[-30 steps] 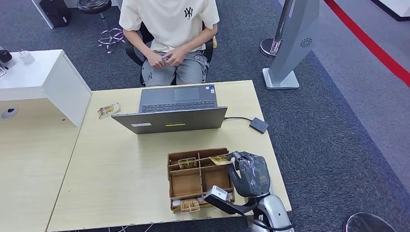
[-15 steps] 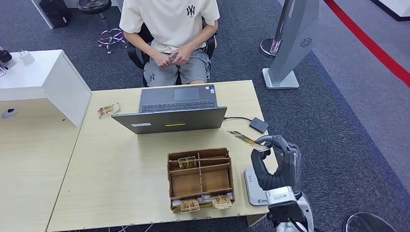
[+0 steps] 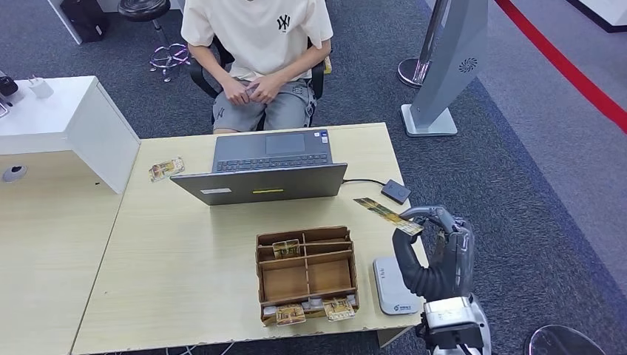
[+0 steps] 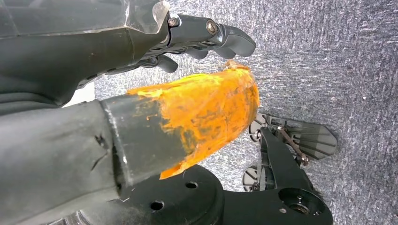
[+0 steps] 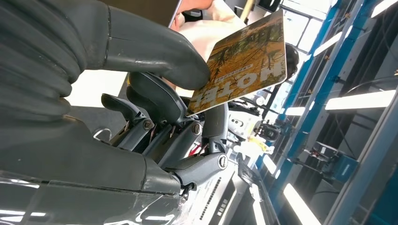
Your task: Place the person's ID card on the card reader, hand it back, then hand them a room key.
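My right hand (image 3: 432, 251) is raised over the table's right edge and pinches a yellow-brown room key card (image 3: 384, 214) between thumb and a finger. The card sticks out steeply tilted toward the laptop. In the right wrist view the card (image 5: 244, 61) reads HOTEL and the thumb (image 5: 155, 51) presses on its near corner. My left hand (image 4: 141, 93) hangs over the grey carpet with an orange-tipped thumb, holding nothing. The person (image 3: 259, 44) sits beyond the table with both hands together in the lap.
A wooden divided box (image 3: 304, 275) with several cards stands at the table's front. A white flat device (image 3: 395, 286) lies below my right hand. A small black box (image 3: 396, 191) is cabled to the open laptop (image 3: 270, 166). Another card (image 3: 165, 168) lies far left.
My right hand has lifted the card out of the wooden box's back right compartment and carried it right and up, uncovering the white device.
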You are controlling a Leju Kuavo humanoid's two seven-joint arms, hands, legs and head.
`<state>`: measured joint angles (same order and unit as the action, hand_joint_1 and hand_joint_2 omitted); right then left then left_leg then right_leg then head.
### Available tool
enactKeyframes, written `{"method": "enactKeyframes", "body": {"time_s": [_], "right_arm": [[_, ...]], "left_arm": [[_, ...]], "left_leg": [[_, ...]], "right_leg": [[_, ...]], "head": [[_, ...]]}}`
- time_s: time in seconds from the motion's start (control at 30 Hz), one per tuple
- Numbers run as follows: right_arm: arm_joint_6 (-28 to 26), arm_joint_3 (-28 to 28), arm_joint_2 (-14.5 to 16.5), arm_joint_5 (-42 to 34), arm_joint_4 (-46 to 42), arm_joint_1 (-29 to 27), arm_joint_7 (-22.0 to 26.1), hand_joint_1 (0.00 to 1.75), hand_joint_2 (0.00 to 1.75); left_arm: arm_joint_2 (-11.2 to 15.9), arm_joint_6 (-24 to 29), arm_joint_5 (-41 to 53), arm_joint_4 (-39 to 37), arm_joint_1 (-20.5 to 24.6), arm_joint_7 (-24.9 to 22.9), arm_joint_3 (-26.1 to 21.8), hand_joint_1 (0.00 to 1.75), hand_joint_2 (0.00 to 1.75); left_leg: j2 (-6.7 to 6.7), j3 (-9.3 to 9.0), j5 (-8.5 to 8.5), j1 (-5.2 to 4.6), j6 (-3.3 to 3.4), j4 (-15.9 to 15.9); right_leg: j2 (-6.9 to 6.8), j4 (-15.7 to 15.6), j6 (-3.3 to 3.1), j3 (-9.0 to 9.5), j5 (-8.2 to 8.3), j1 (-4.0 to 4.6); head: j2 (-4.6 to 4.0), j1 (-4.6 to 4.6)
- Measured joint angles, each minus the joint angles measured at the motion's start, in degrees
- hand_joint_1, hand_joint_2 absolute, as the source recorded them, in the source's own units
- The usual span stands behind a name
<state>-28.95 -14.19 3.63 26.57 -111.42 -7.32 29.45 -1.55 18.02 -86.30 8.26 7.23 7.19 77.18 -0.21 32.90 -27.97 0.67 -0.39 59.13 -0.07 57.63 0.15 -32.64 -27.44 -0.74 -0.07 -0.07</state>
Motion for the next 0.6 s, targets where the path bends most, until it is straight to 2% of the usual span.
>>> {"method": "enactKeyframes", "body": {"time_s": [0.17,0.3,0.6], "right_arm": [[-1.0,-0.7,0.0,6.1,1.5,4.5,-1.4,1.75,1.75],[-2.8,-2.6,0.0,14.0,5.6,12.1,-5.8,1.75,1.75],[-4.3,-5.1,0.0,24.3,19.8,29.9,-14.0,1.75,1.75]], "left_arm": [[0.0,-0.4,0.2,0.0,0.1,-0.5,0.0,0.0,0.0],[0.1,-0.8,0.4,0.0,0.2,-1.1,0.4,0.0,1.75],[0.1,-1.7,1.3,0.0,1.2,-2.7,2.8,0.0,1.75]], "left_leg": [[0.04,-0.01,0.01,0.01,-0.01,0.0],[0.13,-0.05,0.09,0.01,-0.01,0.0],[0.11,-0.04,0.19,0.01,-0.02,0.0]], "right_leg": [[0.02,0.0,-0.02,0.01,0.02,0.0],[0.07,0.0,-0.07,0.02,0.1,0.01],[0.07,0.0,-0.1,0.01,0.19,0.01]], "head": [[0.01,0.0],[0.0,0.0],[0.01,0.01]]}}
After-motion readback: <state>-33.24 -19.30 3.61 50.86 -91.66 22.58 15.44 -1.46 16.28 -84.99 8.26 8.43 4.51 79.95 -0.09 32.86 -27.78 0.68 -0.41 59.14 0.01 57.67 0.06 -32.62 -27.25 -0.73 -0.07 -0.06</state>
